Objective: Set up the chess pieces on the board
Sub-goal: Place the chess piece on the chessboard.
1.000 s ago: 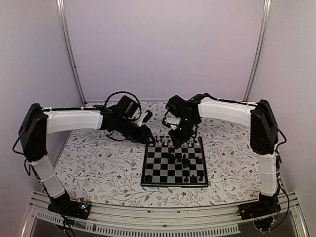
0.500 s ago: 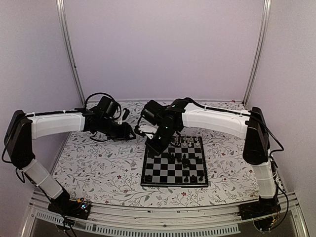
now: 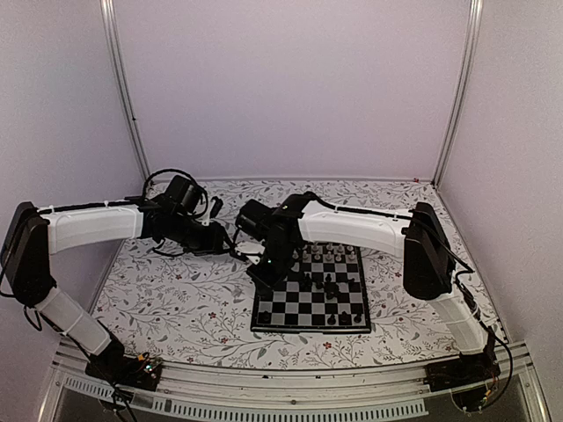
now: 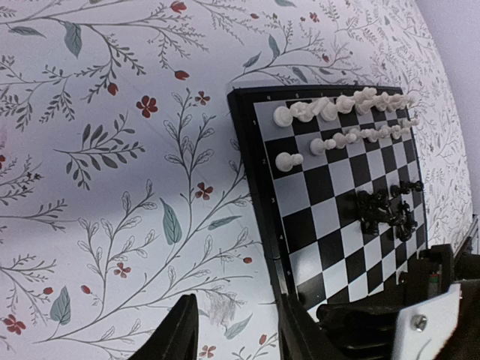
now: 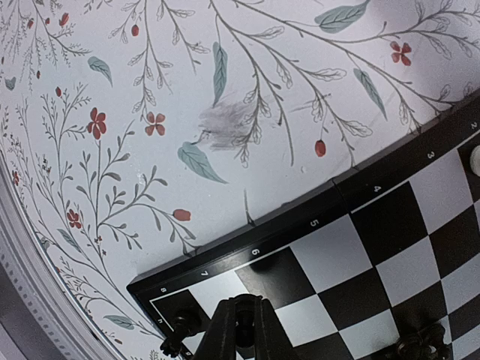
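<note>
Your right end effector (image 5: 241, 313) is hovering low over the left edge of the board (image 5: 300, 219), its fingers nearly closed. Something dark is sitting at the tips, and it is not clear whether that is a pinched piece. Your left end effector (image 4: 238, 341) is hanging over the bare counter (image 4: 112, 187). Its jaws are standing apart with nothing between them, and the board is lying off to its right.

On the board:
- The white pieces (image 4: 341, 112) are filling two rows at the edge farthest from the right tips.
- The black pieces (image 4: 382, 211) are bunching mid-board, ahead and to the right of those tips. They are too small to call upright or fallen.
- One black piece (image 5: 180, 328) is sitting just left of the tips, by the corner marked 8. Another is showing (image 5: 420, 346) off to their right.

Judgement: black's home rows are the ones running right beneath the right tips, and few pieces are showing there. Your right arm is the nearer one by far. If it is carrying a piece, you are looking at a short straight drop onto a square. If not, you are reaching forward and right to the cluster.
</note>
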Controlling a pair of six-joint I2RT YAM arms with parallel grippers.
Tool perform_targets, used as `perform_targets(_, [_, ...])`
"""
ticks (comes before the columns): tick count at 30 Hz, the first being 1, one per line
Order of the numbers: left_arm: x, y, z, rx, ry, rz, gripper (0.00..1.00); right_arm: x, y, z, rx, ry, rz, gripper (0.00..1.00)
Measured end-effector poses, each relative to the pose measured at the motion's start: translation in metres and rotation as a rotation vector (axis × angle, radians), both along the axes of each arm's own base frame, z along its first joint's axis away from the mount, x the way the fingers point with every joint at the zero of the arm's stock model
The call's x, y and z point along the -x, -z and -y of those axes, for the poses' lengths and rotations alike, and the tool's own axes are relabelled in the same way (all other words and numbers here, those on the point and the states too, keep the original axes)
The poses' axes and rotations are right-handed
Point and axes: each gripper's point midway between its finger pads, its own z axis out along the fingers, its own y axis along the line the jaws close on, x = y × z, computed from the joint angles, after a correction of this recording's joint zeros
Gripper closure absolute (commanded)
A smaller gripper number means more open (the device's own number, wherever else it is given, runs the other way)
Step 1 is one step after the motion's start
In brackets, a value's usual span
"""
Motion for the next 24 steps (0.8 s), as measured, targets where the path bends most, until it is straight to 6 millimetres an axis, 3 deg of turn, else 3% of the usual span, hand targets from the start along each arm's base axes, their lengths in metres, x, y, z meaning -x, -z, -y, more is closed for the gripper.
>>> perform_targets(7, [0.000, -0.007, -0.007, -0.002, -0.004, 0.015, 0.61, 0.007, 0.015, -0.001, 0.025, -0.009, -0.039, 0.90])
perform_targets(24, [0.005, 0.001, -0.012, -0.007, -0.010, -0.006, 0.61, 0.017, 0.014, -0.002, 0.017, -0.024, -0.081, 0.87])
